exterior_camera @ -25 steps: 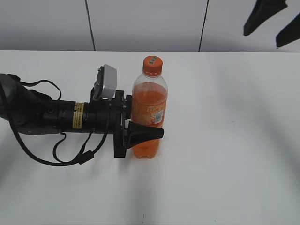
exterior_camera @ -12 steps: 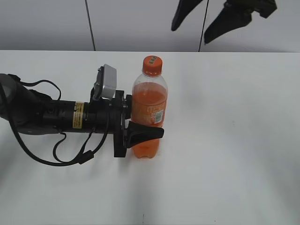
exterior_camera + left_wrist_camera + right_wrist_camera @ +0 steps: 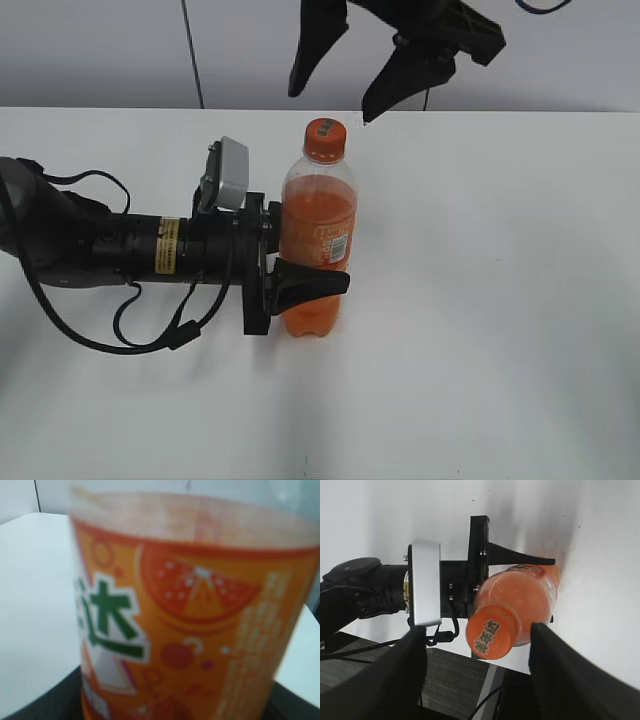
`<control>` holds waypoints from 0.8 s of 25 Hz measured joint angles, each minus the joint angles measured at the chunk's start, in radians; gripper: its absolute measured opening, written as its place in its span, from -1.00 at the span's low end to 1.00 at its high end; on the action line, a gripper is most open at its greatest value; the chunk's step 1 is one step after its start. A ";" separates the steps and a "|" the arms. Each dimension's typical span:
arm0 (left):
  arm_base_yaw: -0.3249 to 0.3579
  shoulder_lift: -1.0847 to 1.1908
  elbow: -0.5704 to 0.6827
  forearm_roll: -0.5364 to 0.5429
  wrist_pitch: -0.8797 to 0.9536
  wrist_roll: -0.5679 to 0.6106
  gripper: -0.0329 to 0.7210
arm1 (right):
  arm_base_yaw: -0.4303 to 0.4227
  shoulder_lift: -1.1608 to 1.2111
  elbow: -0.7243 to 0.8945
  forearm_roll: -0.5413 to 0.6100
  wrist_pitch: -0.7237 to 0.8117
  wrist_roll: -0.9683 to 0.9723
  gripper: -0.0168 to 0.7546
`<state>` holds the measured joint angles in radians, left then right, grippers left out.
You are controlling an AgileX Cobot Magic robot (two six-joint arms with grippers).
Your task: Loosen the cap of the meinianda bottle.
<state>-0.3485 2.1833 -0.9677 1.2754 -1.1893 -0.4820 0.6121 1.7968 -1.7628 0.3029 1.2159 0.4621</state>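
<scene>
While clamped in left hand (image 3: 300,285), bottle (image 3: 319,240), cap (image 3: 325,139) under wide right hand (image 3: 335,95).

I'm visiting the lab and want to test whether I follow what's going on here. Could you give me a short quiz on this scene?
1. True or false: the left gripper is shut on the meinianda bottle.
2. The right gripper is: A) closed on the cap, B) open and above the cap, C) resting on the table.
3. Fill in: the cap is coloured ____.

Key: 1 true: its fingers clamp the standing bottle's lower body. 2 B: in the right wrist view its two fingers stand apart on either side of the cap, not touching it. 3 orange.
</scene>
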 joint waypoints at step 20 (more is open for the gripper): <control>0.000 0.000 0.000 -0.001 0.001 0.000 0.20 | 0.048 0.060 0.000 -0.049 0.000 0.029 0.24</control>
<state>-0.3485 2.1833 -0.9677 1.2743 -1.1886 -0.4820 0.6601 1.8568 -1.7628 0.2543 1.2164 0.4911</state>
